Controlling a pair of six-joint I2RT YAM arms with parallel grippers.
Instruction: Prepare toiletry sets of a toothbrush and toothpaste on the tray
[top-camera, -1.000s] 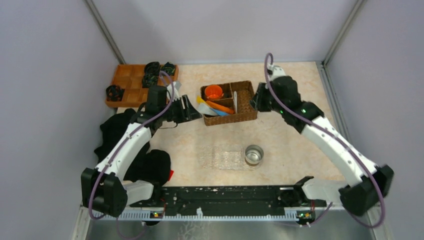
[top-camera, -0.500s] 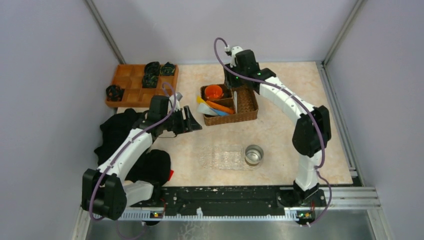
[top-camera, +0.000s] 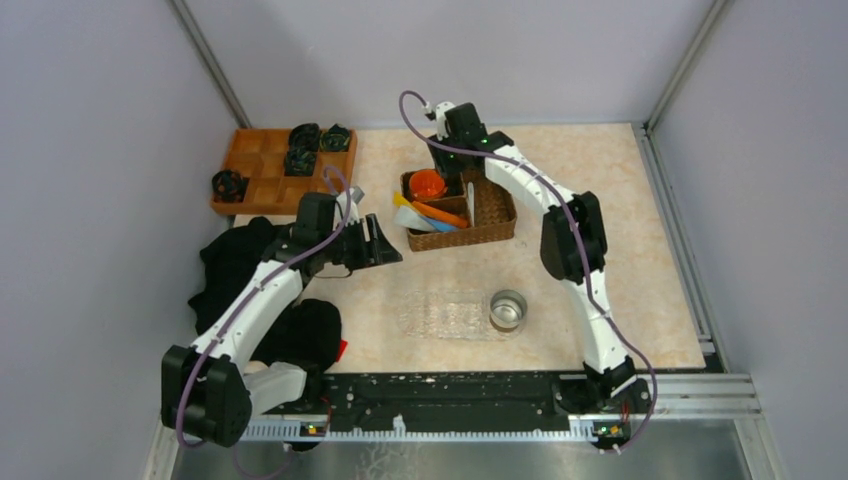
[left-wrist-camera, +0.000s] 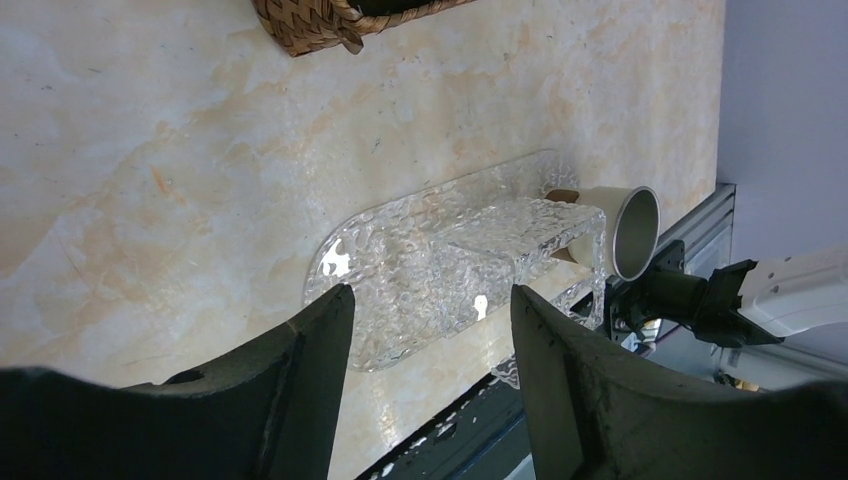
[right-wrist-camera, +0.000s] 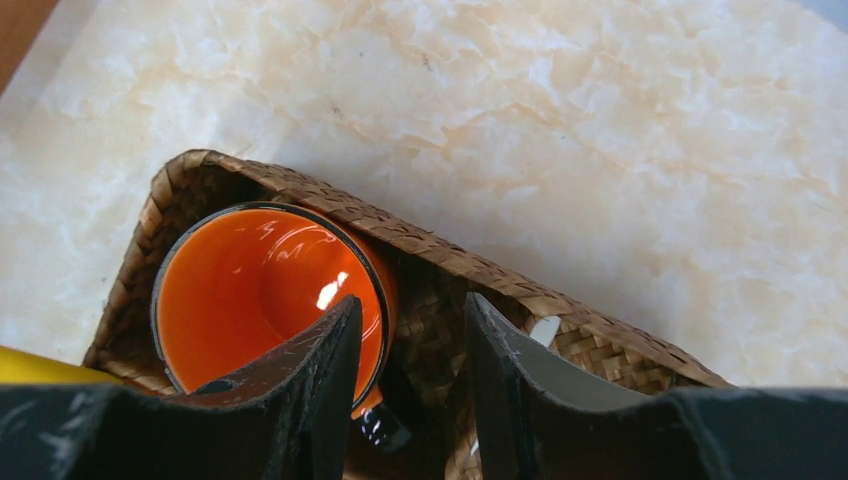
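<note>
The clear tray (left-wrist-camera: 400, 260) lies ahead of your left gripper (left-wrist-camera: 430, 300), jaws parted and empty, arm extended forward.

You have a brown wicker basket (top-camera: 470, 238) near the middle of the marbled tabletop (top-camera: 590, 180), an orange mug (top-camera: 427, 184) upright in its far-left compartment; a steel cup (top-camera: 508, 309) stands upright, well nearer you. At far left sits an orange wooden compartment tray (top-camera: 262, 165) holding several black objects (top-camera: 300, 158); a black cloth (top-camera: 235, 265) lies bunched along the left edge.
</note>
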